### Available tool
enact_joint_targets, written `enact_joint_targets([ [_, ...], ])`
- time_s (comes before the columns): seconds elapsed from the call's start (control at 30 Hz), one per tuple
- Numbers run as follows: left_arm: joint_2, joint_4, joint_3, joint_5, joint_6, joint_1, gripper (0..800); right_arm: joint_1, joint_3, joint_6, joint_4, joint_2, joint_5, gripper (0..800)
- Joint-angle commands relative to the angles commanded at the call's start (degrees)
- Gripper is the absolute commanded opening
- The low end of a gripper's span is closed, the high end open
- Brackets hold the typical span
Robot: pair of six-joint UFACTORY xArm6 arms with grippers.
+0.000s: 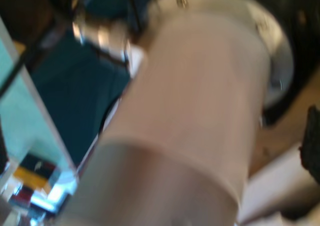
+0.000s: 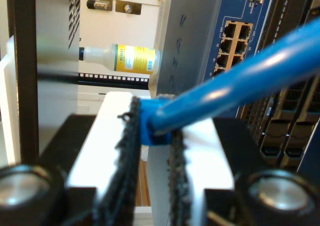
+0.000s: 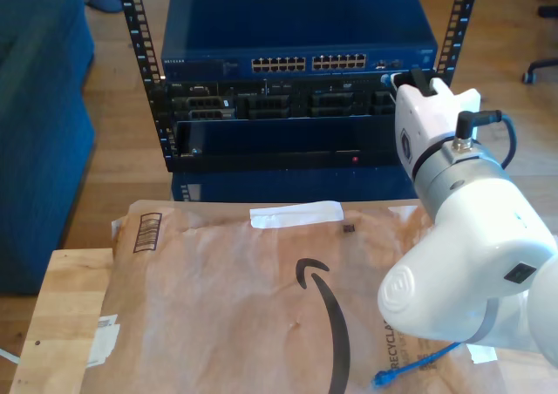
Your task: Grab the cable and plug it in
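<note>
Grabbing looks done; plugging still left. In the second wrist view, my second gripper (image 2: 152, 146) pinched on the cable (image 2: 235, 83), pads (image 2: 131, 136) pressed against a small blue piece low in the centre of the frame, most likely the plug end, though too blurred to be sure. From there the blue line running up toward the right edge of the frame, in front of the network switch (image 2: 240, 41) with its rows of ports. No port entered yet, as far as can be judged: cable end clamped between the pads, apart from the sockets.

In the exterior view, a white arm (image 3: 453, 237) at the right side of the frame, its head reaching up near the right end of the switch (image 3: 296, 41) in the rack. Another stretch of cable (image 3: 417, 365) lying on the brown paper mailer (image 3: 261, 298) at the lower right of the frame, with a loose plug at its tip.

First wrist view blurred, showing a white arm segment (image 1: 200, 101) very close; my first gripper is spread open.

Remaining: aligning the plug with a free port and pushing it in.
</note>
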Motion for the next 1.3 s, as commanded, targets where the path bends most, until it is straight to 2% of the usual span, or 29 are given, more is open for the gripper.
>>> enact_joint_targets([
  [0.17,0.0,0.1,0.7,-2.9,3.5,2.8,799,0.0,-1.0,0.0,0.0,0.8,0.0,3],
  [0.3,-0.1,0.1,2.5,-2.5,7.0,5.2,799,0.1,-0.8,0.0,0.6,0.8,0.0,3],
  [0.37,-0.1,0.2,5.3,-4.0,7.6,6.8,800,0.1,-0.5,0.0,1.0,0.8,0.0,3],
  [0.47,-1.2,0.3,5.8,-6.2,8.9,7.4,799,0.1,-0.4,0.0,1.0,0.8,0.1,3],
  [0.6,-1.4,0.2,6.9,-8.6,14.7,10.0,799,-0.1,-0.6,0.0,0.9,2.0,0.2,3],
  [0.77,-1.5,0.3,10.5,-14.7,16.0,12.8,800,0.0,-2.9,0.1,1.0,5.2,0.4,0],
  [0.87,-1.6,0.3,11.4,-16.7,17.9,13.6,800,0.0,-4.0,0.1,1.2,7.0,0.5,0],
  [0.97,-1.3,0.1,15.1,-24.1,19.9,14.2,800,0.0,-5.6,0.2,1.1,10.4,0.4,0],
  [1.07,-1.0,0.0,15.1,-24.6,22.0,16.4,800,0.2,-6.7,0.2,1.1,10.7,0.4,0],
  [1.3,-0.7,0.0,15.0,-24.6,22.1,16.6,800,1.1,-5.6,0.3,1.3,13.8,0.4,0],
])
